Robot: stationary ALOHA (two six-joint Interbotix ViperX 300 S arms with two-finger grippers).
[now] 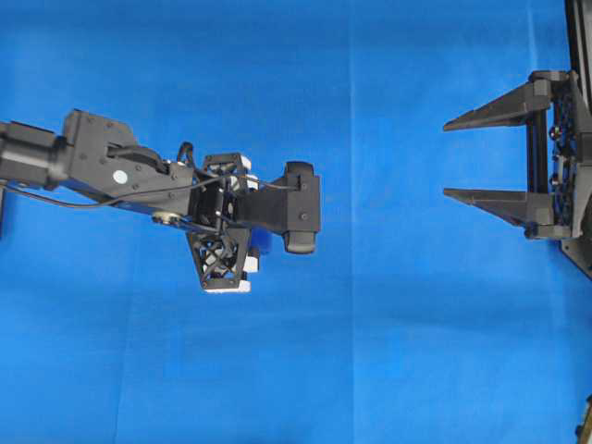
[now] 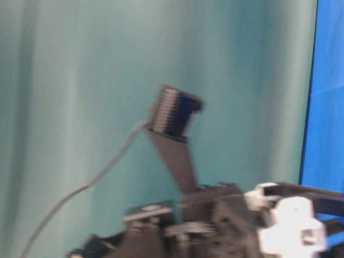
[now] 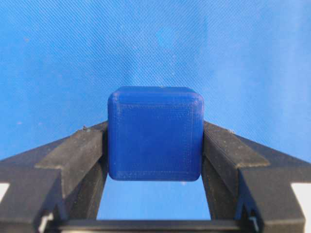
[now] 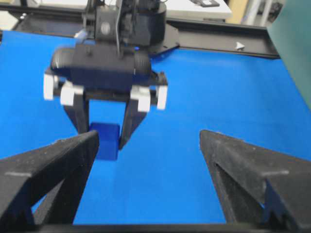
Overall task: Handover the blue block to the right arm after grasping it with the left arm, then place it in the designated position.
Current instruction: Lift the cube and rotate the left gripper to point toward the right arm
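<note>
The left claw [image 3: 154, 160] grips the blue block [image 3: 155, 133] between its two black fingers [image 3: 77, 150], one pressed to each side of it, above the bright blue cloth [image 3: 155, 43].

Between the jaws of the left gripper [image 3: 154, 167] sits the blue block [image 3: 155, 133], a matt plastic cube with fine layered ridges and faintly raised borders on its face. The fingers [image 3: 80, 155] pressing its sides look like black plastic faced with a gritty, rough coating. Beyond the jaws the blue cloth [image 3: 218, 58] shows a fine woven texture, matt, with soft fold creases. The right gripper [image 4: 148, 160] has the same coarse black surface.
</note>
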